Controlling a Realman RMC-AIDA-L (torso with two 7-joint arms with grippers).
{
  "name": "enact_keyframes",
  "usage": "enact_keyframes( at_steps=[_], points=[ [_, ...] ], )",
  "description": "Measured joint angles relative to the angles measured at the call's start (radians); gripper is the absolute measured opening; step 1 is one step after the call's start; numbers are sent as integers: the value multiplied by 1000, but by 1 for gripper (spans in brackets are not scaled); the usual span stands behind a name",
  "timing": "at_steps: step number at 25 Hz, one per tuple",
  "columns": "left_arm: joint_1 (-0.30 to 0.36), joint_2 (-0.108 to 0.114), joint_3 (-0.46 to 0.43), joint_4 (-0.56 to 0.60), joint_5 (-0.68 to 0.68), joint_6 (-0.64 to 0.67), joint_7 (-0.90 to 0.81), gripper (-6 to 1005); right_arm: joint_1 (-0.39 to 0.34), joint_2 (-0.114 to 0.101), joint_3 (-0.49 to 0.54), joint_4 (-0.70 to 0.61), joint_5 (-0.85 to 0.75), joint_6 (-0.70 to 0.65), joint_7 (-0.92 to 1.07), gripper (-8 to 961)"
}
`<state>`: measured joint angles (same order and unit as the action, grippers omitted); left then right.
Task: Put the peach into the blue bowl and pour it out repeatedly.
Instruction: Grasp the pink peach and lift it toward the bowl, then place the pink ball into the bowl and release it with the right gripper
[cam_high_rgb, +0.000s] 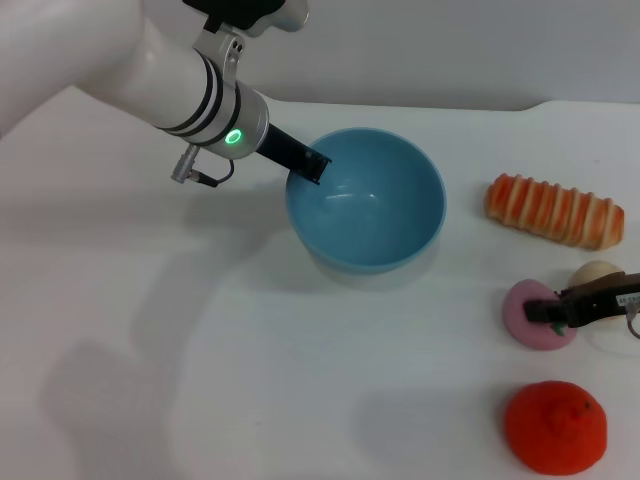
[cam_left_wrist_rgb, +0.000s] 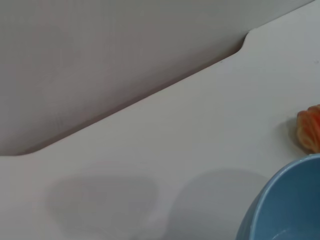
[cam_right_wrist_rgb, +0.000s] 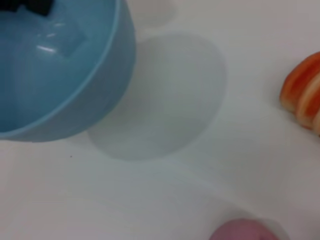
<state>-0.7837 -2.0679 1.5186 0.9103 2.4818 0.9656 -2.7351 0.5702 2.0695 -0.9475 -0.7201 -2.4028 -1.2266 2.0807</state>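
The light blue bowl (cam_high_rgb: 370, 215) is at the middle of the white table, tipped and raised a little over its shadow. It also shows in the left wrist view (cam_left_wrist_rgb: 285, 210) and the right wrist view (cam_right_wrist_rgb: 60, 75). It looks empty. My left gripper (cam_high_rgb: 308, 165) is shut on its far-left rim. The pink peach (cam_high_rgb: 525, 325) lies on the table at the right and shows at the edge of the right wrist view (cam_right_wrist_rgb: 245, 231). My right gripper (cam_high_rgb: 560, 312) reaches in from the right edge and lies over the peach.
A striped orange bread roll (cam_high_rgb: 555, 210) lies right of the bowl. A beige round lump (cam_high_rgb: 597, 273) sits just behind the peach. A larger orange-red fruit (cam_high_rgb: 555, 427) sits at the front right. The table's back edge meets a grey wall.
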Motion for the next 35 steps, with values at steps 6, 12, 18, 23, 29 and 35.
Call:
enact_keyframes(
  at_steps=[6, 12, 18, 23, 29, 35],
  points=[
    [1, 0, 7, -1, -4, -1, 0, -2, -17, 3, -1, -133, 36, -66, 4, 270],
    [0, -1, 52, -14, -51, -16, 0, -2, -17, 2, 7, -338, 241, -229, 1, 162],
    [-3, -2, 109, -26, -115, -51, 0, -2, 70, 0, -65, -300, 299, -222, 1, 111],
    [-1, -2, 109, -28, -125, -61, 0, -1, 113, 2, -101, -192, 314, -154, -61, 97],
    [0, 0, 105, -33, -127, -67, 0, -1, 108, 4, -116, -161, 353, -115, -104, 207],
    [1, 0, 108, -39, -127, -78, 0, -2, 76, 4, -107, -148, 387, -78, -134, 354]
  ],
)
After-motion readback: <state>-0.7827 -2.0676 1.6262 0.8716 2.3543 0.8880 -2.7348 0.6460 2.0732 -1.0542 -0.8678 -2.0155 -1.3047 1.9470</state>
